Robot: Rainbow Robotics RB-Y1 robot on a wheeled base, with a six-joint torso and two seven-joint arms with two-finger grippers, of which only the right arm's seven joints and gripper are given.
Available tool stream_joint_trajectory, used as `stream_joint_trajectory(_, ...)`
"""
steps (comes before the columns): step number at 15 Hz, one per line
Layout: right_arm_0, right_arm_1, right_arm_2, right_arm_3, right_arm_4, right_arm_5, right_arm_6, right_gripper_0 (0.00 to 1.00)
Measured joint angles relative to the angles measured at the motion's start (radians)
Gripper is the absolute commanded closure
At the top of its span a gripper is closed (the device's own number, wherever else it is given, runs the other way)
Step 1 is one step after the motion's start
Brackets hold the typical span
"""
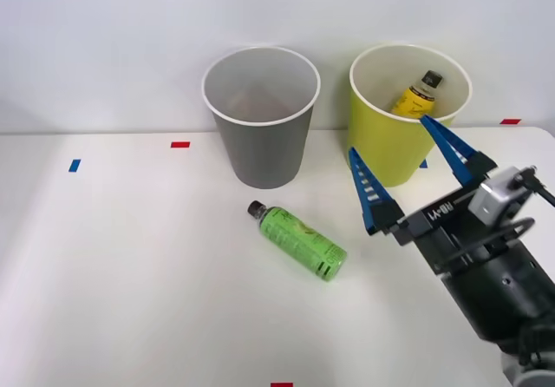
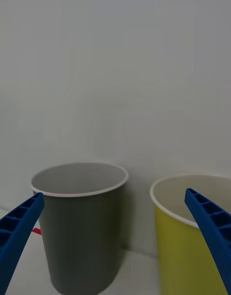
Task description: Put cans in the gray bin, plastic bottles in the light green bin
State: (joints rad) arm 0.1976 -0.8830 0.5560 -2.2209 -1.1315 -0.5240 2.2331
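While the right pincer gapes wide and empty just before the light green bin, the green-labelled bottle lies on the table to its left.

One bottle inside right-hand bin

- Front view looks down from above the arms onto the bench.
- Wrist view sits low, facing the wall.
- Both share the gray bin and light green bin.
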Motion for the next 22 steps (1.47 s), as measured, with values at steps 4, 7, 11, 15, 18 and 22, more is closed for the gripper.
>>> stream_joint_trajectory(4,0.205,0.014,-0.046,-0.017,0.041,-0.05,0.001,0.0)
stream_joint_trajectory(7,0.359,0.091,-0.079,-0.017,0.071,-0.057,0.004,0.0)
stream_joint_trajectory(11,0.488,0.209,-0.097,-0.016,0.1,-0.058,0.018,0.0)
stream_joint_trajectory(15,0.572,0.304,-0.146,-0.016,0.232,0.002,0.019,0.0)
stream_joint_trajectory(18,0.61,0.326,-0.163,-0.016,0.279,0.014,0.011,0.0)
stream_joint_trajectory(22,0.656,0.352,-0.21,-0.016,0.379,0.048,-0.073,0.0)
